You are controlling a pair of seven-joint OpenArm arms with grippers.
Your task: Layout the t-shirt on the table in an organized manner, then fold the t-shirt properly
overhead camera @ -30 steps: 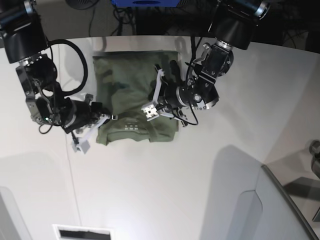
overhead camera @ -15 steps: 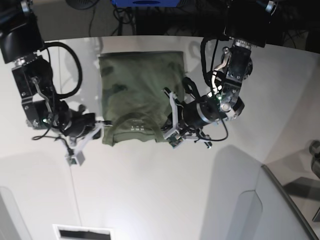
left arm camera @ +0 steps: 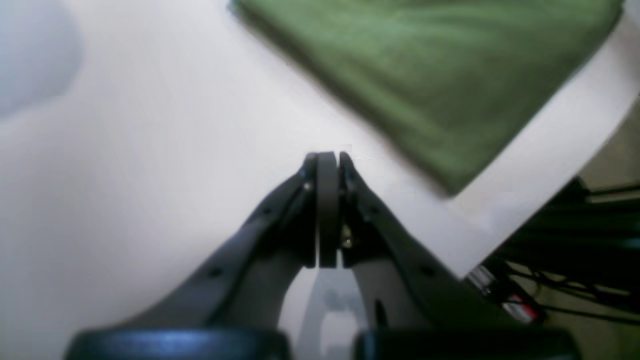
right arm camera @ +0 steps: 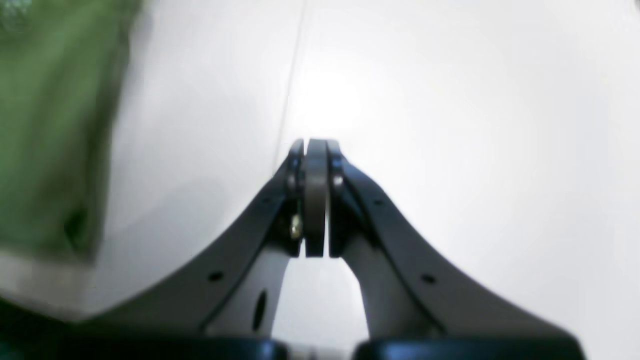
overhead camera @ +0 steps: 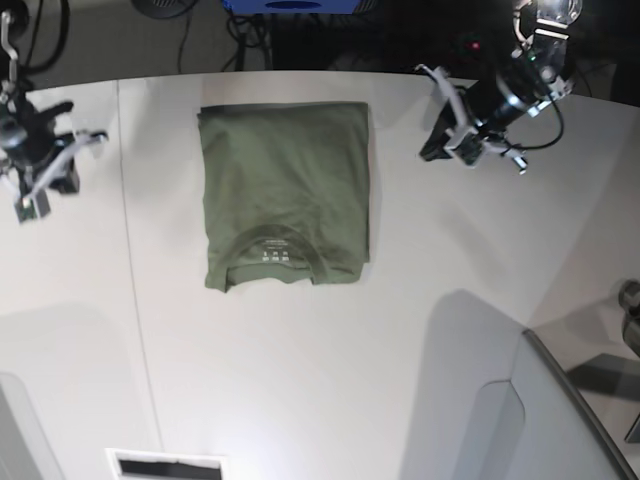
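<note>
lying flat near the far edge of the table (overhead camera: 300, 380), the t-shirt (overhead camera: 285, 190) is folded into a neat rectangle, neckline label up. the left gripper (overhead camera: 445, 125) and right gripper (overhead camera: 45, 185) hang above bare table on either side of the t-shirt, both pressed together, holding nothing.

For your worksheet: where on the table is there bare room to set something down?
Bare table lies in front of the t-shirt, and on both sides, between it and each claw. Only the strip behind it, by the far edge, is tight.
</note>
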